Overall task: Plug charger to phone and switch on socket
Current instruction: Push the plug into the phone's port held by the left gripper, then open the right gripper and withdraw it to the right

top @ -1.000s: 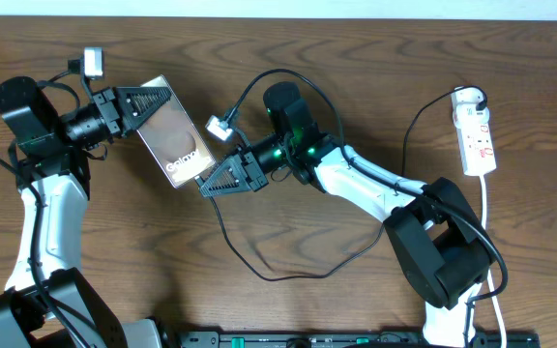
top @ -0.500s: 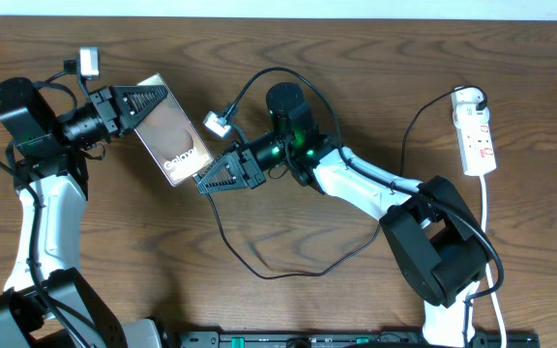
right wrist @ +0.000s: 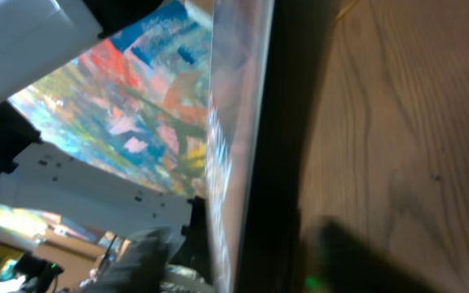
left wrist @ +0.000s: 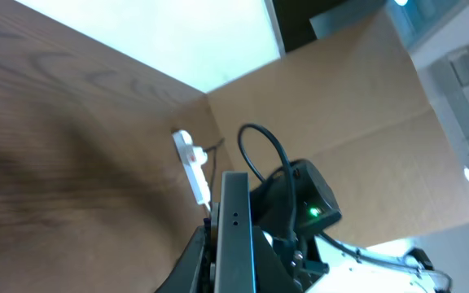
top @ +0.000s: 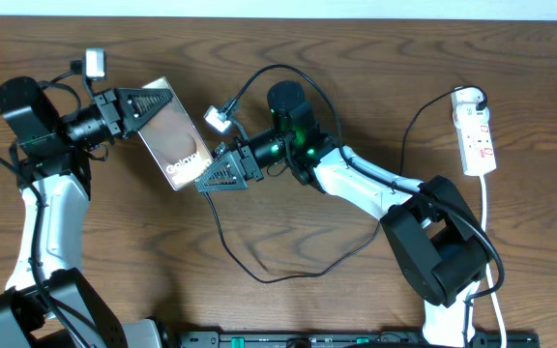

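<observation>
My left gripper (top: pixel 151 104) is shut on the upper end of the phone (top: pixel 177 145) and holds it tilted above the table; the white lettering is at its lower end. In the left wrist view the phone (left wrist: pixel 234 236) stands edge-on between my jaws. My right gripper (top: pixel 217 174) sits right at the phone's lower end. The right wrist view has the phone edge-on down its middle, and my own fingers do not show clearly. The charger cable (top: pixel 288 278) loops from that gripper across the table; its plug tip is hidden. The socket (top: pixel 476 130) lies at the far right.
The socket's white cord (top: pixel 485 208) runs down the right side past the right arm's base (top: pixel 443 256). The wooden table (top: pixel 356 58) stretches behind the arms. A cardboard wall (left wrist: pixel 357 106) stands beyond the far edge in the left wrist view.
My right gripper has crept left and up, closer against the phone's lower end. The left gripper and phone shifted only slightly.
</observation>
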`<act>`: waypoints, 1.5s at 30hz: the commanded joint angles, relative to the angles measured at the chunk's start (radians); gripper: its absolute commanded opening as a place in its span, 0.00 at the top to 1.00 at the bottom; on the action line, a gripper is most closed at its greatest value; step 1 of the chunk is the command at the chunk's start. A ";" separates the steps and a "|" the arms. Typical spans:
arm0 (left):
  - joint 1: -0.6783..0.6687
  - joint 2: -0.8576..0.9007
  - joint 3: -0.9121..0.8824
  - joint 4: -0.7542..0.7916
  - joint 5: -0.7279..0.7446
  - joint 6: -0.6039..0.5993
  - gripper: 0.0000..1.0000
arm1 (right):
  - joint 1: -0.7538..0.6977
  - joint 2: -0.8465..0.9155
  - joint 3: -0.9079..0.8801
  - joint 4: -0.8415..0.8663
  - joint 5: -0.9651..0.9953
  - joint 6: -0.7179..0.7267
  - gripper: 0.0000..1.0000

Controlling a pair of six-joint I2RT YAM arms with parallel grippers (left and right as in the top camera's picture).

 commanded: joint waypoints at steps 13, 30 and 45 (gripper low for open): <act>0.056 0.000 -0.003 0.003 0.052 0.001 0.92 | -0.058 -0.003 0.019 0.003 0.018 0.059 0.01; 0.115 0.000 -0.003 -0.002 0.060 -0.010 0.92 | -0.249 -0.011 0.019 -0.132 0.300 0.233 0.01; 0.107 0.000 -0.018 -0.002 0.014 0.010 0.92 | -0.273 -0.377 0.020 -0.956 0.972 -0.137 0.01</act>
